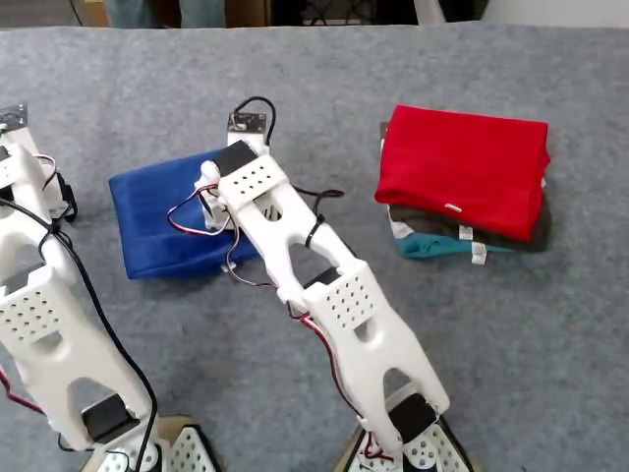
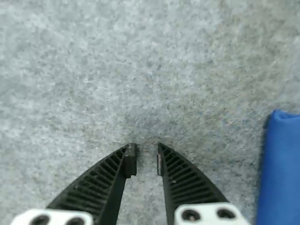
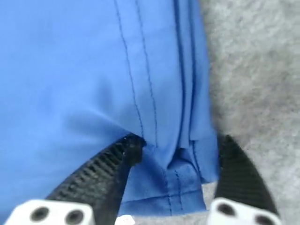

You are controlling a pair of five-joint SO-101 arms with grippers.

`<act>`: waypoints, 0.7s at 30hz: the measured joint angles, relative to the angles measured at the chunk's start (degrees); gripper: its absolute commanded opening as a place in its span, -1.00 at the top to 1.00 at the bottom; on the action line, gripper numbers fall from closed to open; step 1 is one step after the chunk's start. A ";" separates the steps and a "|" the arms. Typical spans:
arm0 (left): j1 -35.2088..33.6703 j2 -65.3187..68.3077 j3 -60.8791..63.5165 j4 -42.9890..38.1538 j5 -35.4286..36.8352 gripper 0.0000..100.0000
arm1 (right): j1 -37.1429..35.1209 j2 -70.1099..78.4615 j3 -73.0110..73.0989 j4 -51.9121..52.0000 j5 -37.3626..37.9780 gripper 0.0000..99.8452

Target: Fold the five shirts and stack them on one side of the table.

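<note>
The left gripper hangs over bare grey table, its fingers only a narrow gap apart and holding nothing, just left of the folded blue shirt. That shirt lies left of centre, its long axis running roughly left to right. The right gripper stands wide at the shirt's right end, straddling the folded edge (one finger against the cloth, the other on the table). The stack topped by the red shirt lies well apart to the right, so the right arm is the nearer carrier.
</note>
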 measured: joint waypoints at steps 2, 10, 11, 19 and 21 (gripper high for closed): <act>0.00 0.00 0.00 0.00 0.00 0.80 | 0.00 0.35 -0.09 0.88 -0.09 0.90; 0.00 0.00 0.00 0.00 0.00 0.80 | 0.18 0.62 -0.09 1.67 -0.09 0.97; 0.00 0.00 0.00 0.00 0.00 0.80 | 0.62 0.88 -0.62 2.20 -0.09 0.97; 0.00 0.00 -0.18 0.00 0.00 0.80 | 2.99 1.85 -2.99 4.57 2.29 0.97; 0.00 0.09 -1.05 1.05 0.00 0.79 | 2.99 1.85 -2.99 4.57 3.43 0.97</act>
